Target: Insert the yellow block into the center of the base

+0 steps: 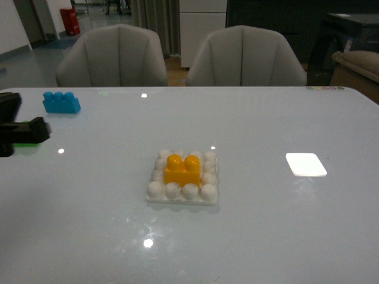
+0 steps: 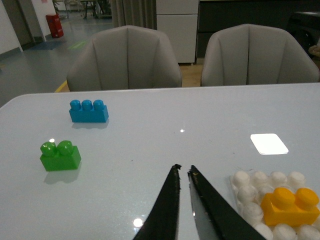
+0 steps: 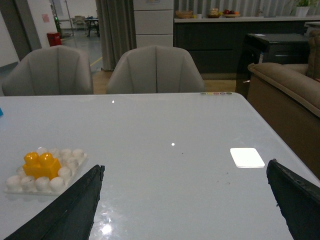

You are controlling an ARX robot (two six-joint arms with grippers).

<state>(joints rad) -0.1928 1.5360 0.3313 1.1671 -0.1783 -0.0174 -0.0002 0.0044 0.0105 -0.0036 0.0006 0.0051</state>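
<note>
On the table [image 1: 266,236], we see the yellow block [image 1: 182,169] seated mid-base [image 1: 155,190] — nothing seems left. Left jaws nearly closed, right jaws spread wide — both empty.

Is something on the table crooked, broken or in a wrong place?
Nothing stands out. The yellow block sits upright and square in the middle of the base, and the blue brick and green brick stand upright apart from it.
</note>
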